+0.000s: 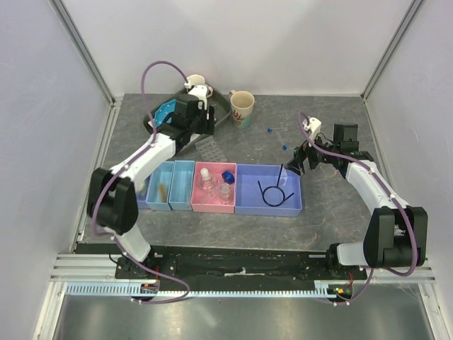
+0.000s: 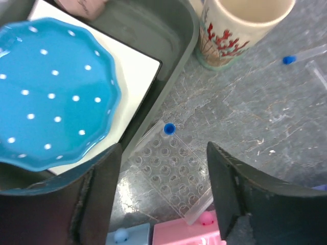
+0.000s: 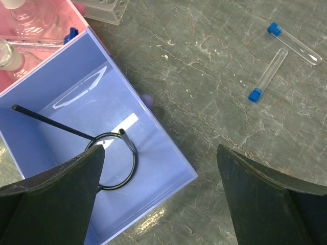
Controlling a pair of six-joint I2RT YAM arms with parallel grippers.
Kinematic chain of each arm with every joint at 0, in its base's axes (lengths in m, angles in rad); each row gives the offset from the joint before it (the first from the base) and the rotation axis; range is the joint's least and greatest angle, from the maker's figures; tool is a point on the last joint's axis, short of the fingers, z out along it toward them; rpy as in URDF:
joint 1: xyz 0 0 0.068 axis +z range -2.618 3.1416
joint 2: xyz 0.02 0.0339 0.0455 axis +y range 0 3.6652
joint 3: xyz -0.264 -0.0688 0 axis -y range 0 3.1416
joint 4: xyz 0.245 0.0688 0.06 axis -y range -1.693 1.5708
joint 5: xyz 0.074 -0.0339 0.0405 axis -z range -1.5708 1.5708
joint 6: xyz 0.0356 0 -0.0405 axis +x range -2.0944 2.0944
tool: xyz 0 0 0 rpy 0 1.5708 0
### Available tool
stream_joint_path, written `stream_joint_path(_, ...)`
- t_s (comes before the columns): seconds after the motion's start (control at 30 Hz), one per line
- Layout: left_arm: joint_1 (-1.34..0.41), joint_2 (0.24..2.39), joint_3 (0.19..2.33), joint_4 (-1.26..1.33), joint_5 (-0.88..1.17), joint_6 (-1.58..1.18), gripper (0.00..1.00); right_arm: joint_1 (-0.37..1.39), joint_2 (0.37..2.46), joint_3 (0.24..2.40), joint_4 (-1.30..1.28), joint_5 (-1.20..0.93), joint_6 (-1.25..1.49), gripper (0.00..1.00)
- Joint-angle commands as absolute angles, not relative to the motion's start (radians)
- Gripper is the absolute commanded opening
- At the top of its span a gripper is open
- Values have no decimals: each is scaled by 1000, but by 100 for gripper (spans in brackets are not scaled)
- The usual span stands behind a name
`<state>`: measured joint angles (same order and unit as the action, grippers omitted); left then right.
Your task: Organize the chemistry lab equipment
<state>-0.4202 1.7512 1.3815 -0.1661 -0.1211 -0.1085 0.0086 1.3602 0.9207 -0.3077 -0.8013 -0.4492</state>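
From above: shows clear welled tray (image 1: 211, 148) flat on the table (image 1: 333, 205) beside left gripper (image 1: 200, 126), long axis far-left to near-right; thin black looped wire (image 1: 272, 193) inside blue bin (image 1: 246, 178).
Left wrist: shows fingers (image 2: 102, 194) spread, astride the tray, not gripping.
Right wrist: shows right gripper (image 3: 161, 153) wide apart, empty, over that bin; blue-tipped sticks (image 3: 265, 76) on the table.

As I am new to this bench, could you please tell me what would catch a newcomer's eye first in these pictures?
The blue dotted plate on the dark tray at the back left stands out most. Mid-table sits a row of bins: the pink bin holds small clear bottles, the large blue bin a thin black looped wire. Two blue-capped tubes lie loose beyond it.
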Motion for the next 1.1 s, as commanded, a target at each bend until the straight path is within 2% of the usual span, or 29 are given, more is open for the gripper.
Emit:
stream_joint_path(0.0, -384, 1580, 1290, -179, -156, -153, 82, 5, 1382, 969, -272, -743, -413, 98)
stream_joint_path(0.2, -324, 1343, 1088, -190, -132, -130, 97, 3, 1462, 1068, -270, -700, -305, 98)
stream_joint_path(0.4, -313, 1108, 890, -199, -147, -66, 100, 15, 1581, 1219, -356, -652, -305, 98)
stream_joint_path(0.57, -313, 971, 804, -210, -132, -55, 100, 81, 1729, 1397, -431, -479, -310, 97)
stream_joint_path(0.8, -314, 871, 753, -229, -204, -2, 99, 192, 1977, 1687, -646, -183, -422, 71)
stream_joint_path(0.9, -313, 864, 749, -222, -221, -2, 99, 209, 2061, 1784, -699, -146, -439, 60)
stream_joint_path(0.93, -314, 864, 750, -222, -221, -2, 99, 213, 2100, 1831, -718, -141, -439, 54)
stream_joint_path(1.07, -314, 859, 747, -222, -224, 23, 98, 225, 2174, 1878, -765, -132, -428, 47)
